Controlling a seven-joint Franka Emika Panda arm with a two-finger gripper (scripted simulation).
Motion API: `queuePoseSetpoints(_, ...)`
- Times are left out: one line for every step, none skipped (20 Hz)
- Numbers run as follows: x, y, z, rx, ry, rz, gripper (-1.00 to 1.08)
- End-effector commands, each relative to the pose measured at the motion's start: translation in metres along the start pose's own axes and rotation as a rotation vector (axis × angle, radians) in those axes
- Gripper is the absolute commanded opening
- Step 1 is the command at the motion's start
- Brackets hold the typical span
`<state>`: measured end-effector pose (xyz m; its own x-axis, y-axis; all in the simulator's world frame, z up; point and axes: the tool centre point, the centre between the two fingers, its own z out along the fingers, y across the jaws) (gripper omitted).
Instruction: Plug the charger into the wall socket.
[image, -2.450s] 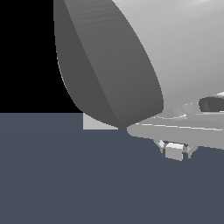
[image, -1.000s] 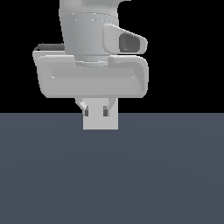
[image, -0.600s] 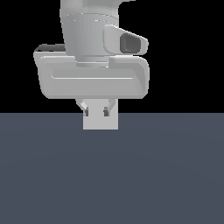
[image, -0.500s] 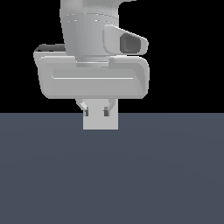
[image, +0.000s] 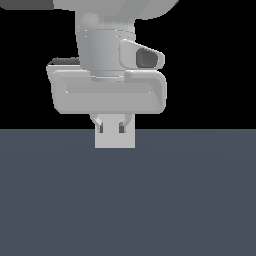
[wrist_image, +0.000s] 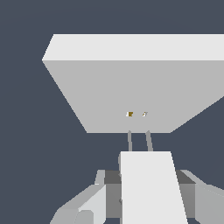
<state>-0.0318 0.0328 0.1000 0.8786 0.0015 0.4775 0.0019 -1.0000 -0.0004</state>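
The wall socket (wrist_image: 131, 87) is a flat light-grey square panel with two tiny orange dots (wrist_image: 130, 114) near its lower edge in the wrist view. It fills much of the wrist view. In the exterior view the wall socket (image: 115, 141) stands upright behind my hand. My gripper (wrist_image: 148, 192) is shut on the charger (wrist_image: 151, 183), a plain white block. Its two thin prongs (wrist_image: 130, 141) point at the panel, roughly in line with the dots. The prong tips are outside the dots, and I cannot tell whether they touch the panel. In the exterior view the charger blends into the panel behind it.
The dark blue-grey floor (image: 125, 200) spreads under and around the panel. My arm's wrist link (image: 105, 45) and the wide hand body (image: 107, 92) stand above the socket in the exterior view.
2.5 s ago the arm loomed close with the gripper low at the exterior view's right. It now stands centred before the socket. Over the last second the hand has shifted only slightly.
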Motion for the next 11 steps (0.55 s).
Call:
queuePoseSetpoints(0.009,0.000,0.005,0.000,0.001,0.001,-1.00)
queuePoseSetpoints(0.013,0.000,0.006,0.000,0.001,0.001,-1.00)
queuePoseSetpoints(0.016,0.000,0.008,0.000,0.001,0.001,-1.00)
queuePoseSetpoints(0.018,0.000,0.010,0.000,0.001,0.001,-1.00)
queuePoseSetpoints(0.021,0.000,0.011,0.000,0.001,0.001,-1.00)
queuePoseSetpoints(0.023,0.000,0.012,0.000,0.001,0.001,-1.00)
queuePoseSetpoints(0.024,0.000,0.013,0.000,0.001,0.001,-1.00)
queuePoseSetpoints(0.026,0.000,0.013,0.000,0.001,0.001,-1.00)
queuePoseSetpoints(0.026,0.000,0.014,0.000,0.001,0.001,-1.00)
queuePoseSetpoints(0.027,0.000,0.014,0.000,0.001,0.001,-1.00)
queuePoseSetpoints(0.027,0.000,0.014,0.000,0.001,0.001,-1.00)
